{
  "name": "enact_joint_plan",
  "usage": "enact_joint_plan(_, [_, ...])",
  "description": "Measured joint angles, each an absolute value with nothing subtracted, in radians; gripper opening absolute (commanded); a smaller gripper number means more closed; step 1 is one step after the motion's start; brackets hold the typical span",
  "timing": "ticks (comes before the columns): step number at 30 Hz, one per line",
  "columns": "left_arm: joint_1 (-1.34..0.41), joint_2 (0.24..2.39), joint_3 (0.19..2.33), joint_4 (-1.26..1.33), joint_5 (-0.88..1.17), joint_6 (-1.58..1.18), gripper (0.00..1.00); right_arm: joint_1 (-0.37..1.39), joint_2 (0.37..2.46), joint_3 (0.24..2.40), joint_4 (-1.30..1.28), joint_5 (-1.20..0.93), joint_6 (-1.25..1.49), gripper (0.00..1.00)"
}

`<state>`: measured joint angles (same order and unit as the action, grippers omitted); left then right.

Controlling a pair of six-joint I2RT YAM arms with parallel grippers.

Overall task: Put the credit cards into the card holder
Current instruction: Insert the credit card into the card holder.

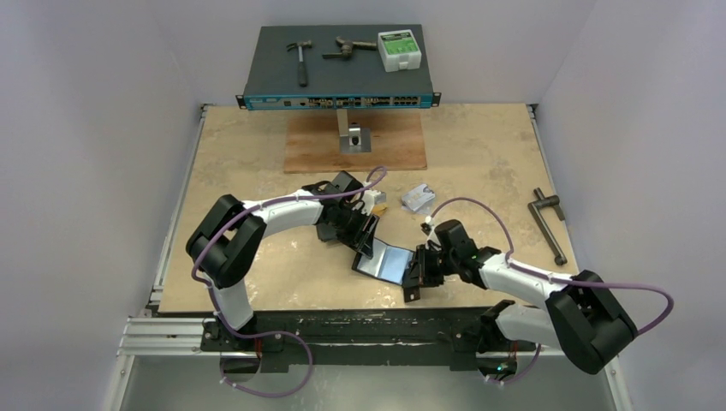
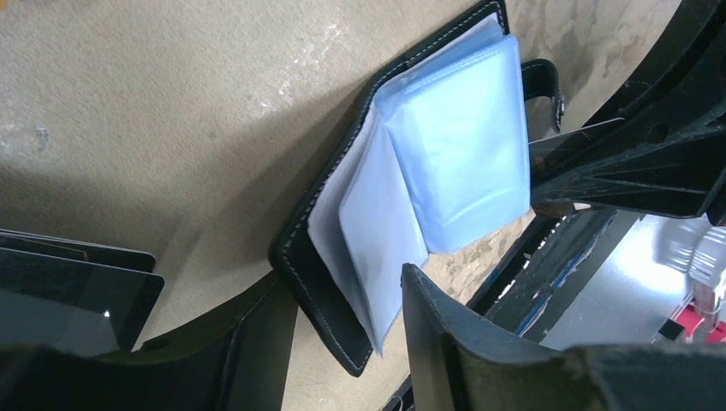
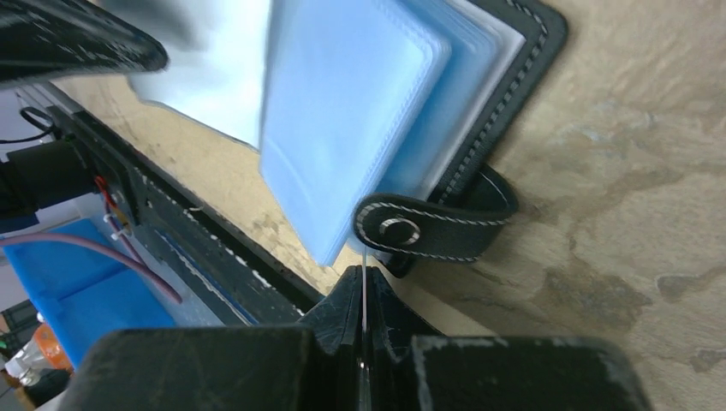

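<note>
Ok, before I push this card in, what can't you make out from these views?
Card in the right gripper: the right wrist view shows only its thin edge; colour unknown.
Wallet pocket openings: too small in the top view, blurred close-up in the right wrist view.
Left gripper: left wrist view shows the wallet between its fingers; pinched or not, unclear.
Loose cards: print too small from the top.

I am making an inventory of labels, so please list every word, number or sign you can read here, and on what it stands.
Nothing here can be read.
green and white box: label print too small.
network switch: front markings too small.
loose credit cards: print too small.
card holder: no lettering shows.
card in the right gripper: edge-on, face hidden.
</note>
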<state>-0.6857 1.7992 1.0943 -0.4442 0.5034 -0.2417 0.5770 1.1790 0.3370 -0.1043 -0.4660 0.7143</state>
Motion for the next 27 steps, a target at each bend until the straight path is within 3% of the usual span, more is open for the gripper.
enact_joint_plan(18, [-0.603,1.744,1.029,-0.302,0.687,-0.342,0.6,0.624,1.334,0.445,0.044,-0.502,0.735,0.0])
enact_joint_plan(27, [-0.592,1.743,1.009,-0.245,0.77,-0.388,0.53,0.628,1.388,0.486,0.094,-0.52,0.741,0.0])
